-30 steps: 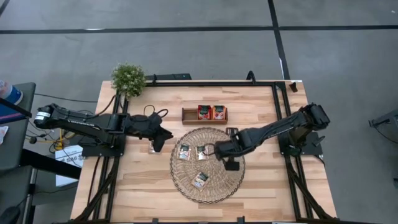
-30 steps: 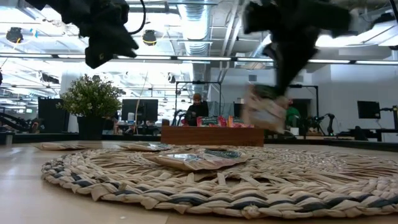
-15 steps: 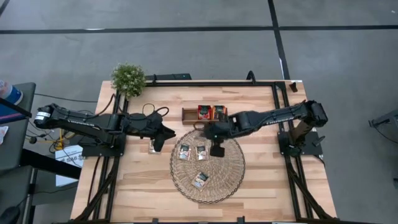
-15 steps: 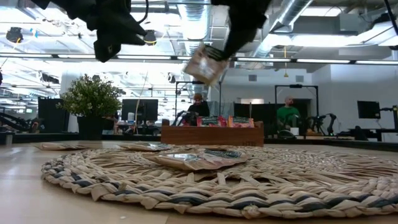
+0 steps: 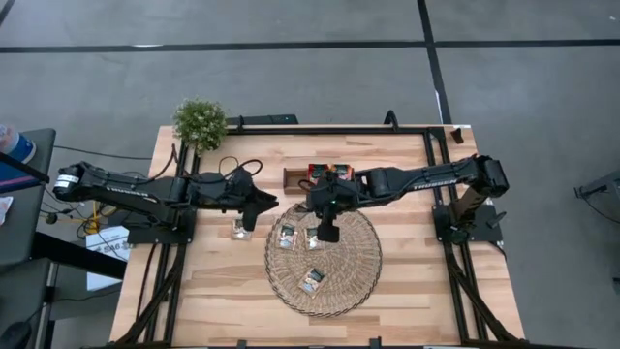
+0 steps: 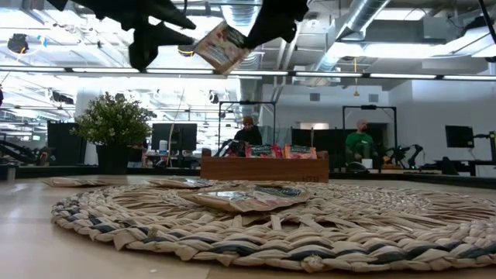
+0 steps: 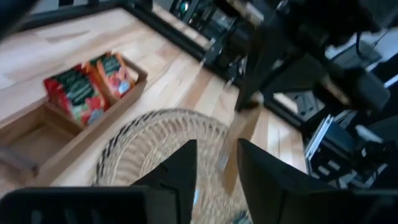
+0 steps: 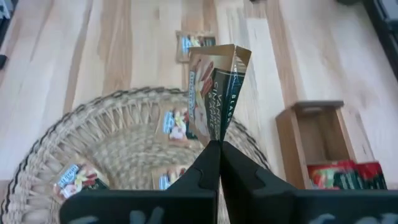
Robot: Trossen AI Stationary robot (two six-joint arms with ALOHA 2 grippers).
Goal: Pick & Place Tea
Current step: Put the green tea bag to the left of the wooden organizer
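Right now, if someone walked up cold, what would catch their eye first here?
The right gripper, raised over the woven mat, pinching a tea sachet, with the left gripper open close beside it. Next, three sachets lying on the mat and red ones standing in the wooden tray behind.

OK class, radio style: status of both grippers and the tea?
Right gripper shut on tea sachet, aloft near wooden tray. Left gripper open, facing it. Three sachets on wicker mat, one on table. Nothing blocking.
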